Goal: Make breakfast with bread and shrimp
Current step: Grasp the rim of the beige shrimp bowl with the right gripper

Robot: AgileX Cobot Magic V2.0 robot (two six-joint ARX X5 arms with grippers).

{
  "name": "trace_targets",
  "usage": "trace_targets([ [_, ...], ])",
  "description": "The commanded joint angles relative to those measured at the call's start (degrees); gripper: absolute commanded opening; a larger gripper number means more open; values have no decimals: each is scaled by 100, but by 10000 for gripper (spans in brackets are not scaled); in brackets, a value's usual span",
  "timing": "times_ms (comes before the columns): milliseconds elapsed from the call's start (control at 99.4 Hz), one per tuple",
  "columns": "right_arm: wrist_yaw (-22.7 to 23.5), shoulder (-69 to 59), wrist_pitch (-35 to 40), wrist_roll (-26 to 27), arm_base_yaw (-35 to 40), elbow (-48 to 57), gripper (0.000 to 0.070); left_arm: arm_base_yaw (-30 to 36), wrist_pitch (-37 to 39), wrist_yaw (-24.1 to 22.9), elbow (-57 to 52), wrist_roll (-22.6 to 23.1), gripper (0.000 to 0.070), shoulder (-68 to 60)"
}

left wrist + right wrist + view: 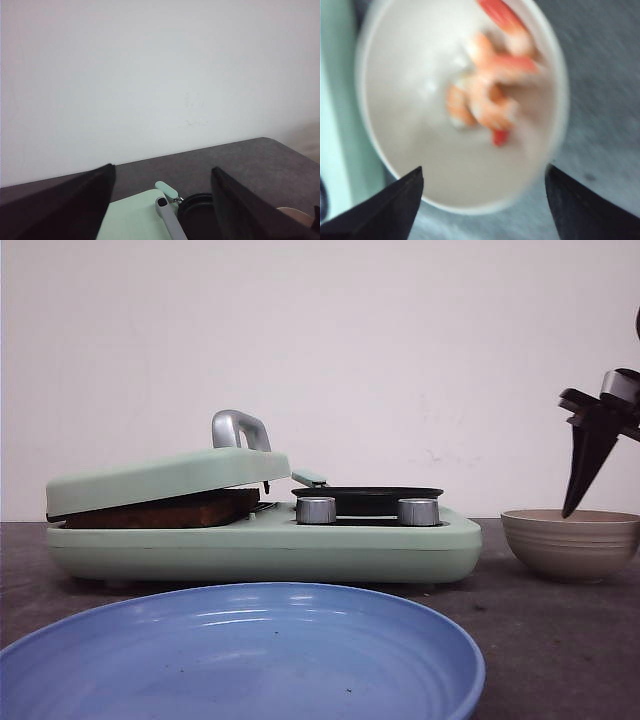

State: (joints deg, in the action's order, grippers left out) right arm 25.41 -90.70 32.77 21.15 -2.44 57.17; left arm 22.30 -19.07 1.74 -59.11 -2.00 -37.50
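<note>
Mint-green breakfast maker [262, 548] sits across the middle of the front view on a dark grey desk [540, 630], against a plain white wall [320, 340]. Its hinged lid [165, 478], on the left half, rests tilted and not fully shut on browned bread [165, 511], which shows as a dark toasted edge in the gap between lid and base. A silver handle [240, 427] rises from the lid. On the right half of the appliance a small black frying pan [368, 496] sits above two silver knobs [316, 510].

Filling the bottom of the front view, nearest the camera, is a wide blue plate [240, 655].

At the right edge stands a beige ribbed bowl [570, 543], just beside the appliance. The right tool [573, 508] hangs point-down over it, tips at the bowl's rim. In the right wrist view the picture is blurred, but the dark fingers [380, 210] stand wide apart, spread on either side of the bowl [395, 150], gripping nothing. Pink and orange shrimp [492, 95] lie heaped inside the bowl.

The left tool [162, 210] appears only in the left wrist view, fingers spread apart and empty, above the green lid [135, 220], the handle [167, 220] and the edge of the black pan [195, 215].
</note>
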Motion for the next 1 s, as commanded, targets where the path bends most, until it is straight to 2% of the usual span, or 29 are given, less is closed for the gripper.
trace_targets([
  [0, 4, -155, -42, 140, 52, 26, 482, 20, 66, 22, -59, 92, 349, -31],
  [654, 4, -330, 55, 103, 302, 24, 475, 20, 44, 22, -59, 85, 349, -28],
  [825, -17, -330, 92, 74, 299, 24, 343, 20, 46, 22, -59, 85, 349, -31],
  [985, -35, -330, 92, 70, 295, 24, 166, 20, 46, 22, -59, 44, 349, -31],
])
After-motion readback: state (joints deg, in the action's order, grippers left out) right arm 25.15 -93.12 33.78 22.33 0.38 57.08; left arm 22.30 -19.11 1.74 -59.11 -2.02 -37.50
